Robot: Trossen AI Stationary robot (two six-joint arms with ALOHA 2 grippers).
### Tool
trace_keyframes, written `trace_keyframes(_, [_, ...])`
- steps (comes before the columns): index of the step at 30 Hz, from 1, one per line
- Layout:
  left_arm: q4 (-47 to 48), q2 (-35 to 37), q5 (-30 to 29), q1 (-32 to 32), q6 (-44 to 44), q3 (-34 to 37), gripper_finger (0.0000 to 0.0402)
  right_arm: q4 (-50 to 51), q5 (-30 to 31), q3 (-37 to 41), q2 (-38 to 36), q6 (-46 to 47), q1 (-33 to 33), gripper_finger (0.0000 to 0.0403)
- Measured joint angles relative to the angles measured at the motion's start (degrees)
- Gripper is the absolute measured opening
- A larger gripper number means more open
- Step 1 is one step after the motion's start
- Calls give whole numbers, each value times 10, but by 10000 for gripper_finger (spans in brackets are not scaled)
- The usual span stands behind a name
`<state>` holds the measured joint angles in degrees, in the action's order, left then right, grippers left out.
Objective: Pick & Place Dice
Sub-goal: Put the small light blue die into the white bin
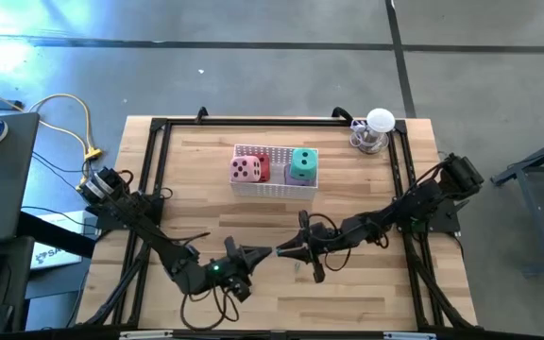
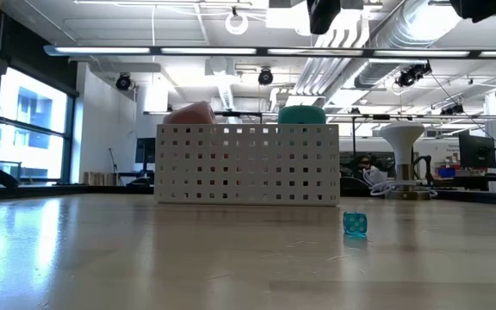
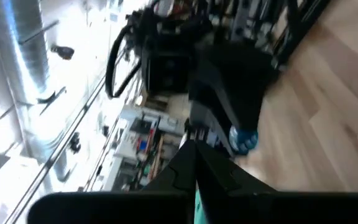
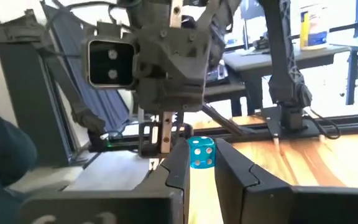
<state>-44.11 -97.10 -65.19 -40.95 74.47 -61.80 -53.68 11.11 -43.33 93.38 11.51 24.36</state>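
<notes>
**Small die loose on the tabletop, another in the right tool**

A small blue die sits alone on the tabletop, in front of the white perforated basket and well clear of it. It looks like translucent hard plastic. I judge it light, rigid and slick, likely to skid or pop out if pinched on an edge or a corner. The safest hold is square across two opposite flat faces, low and centred, with the fingers coming straight down.

The big dice already lie in the basket: pink die, red die and green die. They look soft and foam-like, so they should give under a squeeze and want a wide grip across the faces.

The right tool hovers above the small die, its fingers parted by a narrow gap about as wide as the die. It grips another small blue die, and the low view shows the first die resting free. The left tool faces it from just beside, clenched tight and empty.
</notes>
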Motion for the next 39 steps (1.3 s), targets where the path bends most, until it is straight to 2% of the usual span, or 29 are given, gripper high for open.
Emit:
trace_keyframes(4, [1, 0, -59, 0, -4, 0, 1, -1, 5, 0, 1, -4, 0, 33])
trace_keyframes(8, [24, 0, -70, 7, -42, 0, 5, -6, 6, 0, 1, -5, 0, 33])
trace_keyframes(11, [64, 0, -67, 11, -86, 1, 22, -7, 6, 0, 0, -7, 0, 33])
trace_keyframes(14, [111, -1, -60, 15, -122, 1, 52, -8, 7, 0, 0, -7, 0, 33])
trace_keyframes(19, [129, -1, -48, 13, -149, 1, 116, -8, 7, 0, 0, -7, 0, 33])
trace_keyframes(26, [129, -1, 32, 4, -187, 1, 189, -9, 8, 0, -1, -8, 0, 33])
trace_keyframes(29, [129, -2, 52, 15, -199, 1, 197, -11, 9, 0, -1, -8, 0, 33])
trace_keyframes(39, [128, -2, 54, 53, -193, 2, 198, -15, 9, 0, -1, -8, 0, 33])
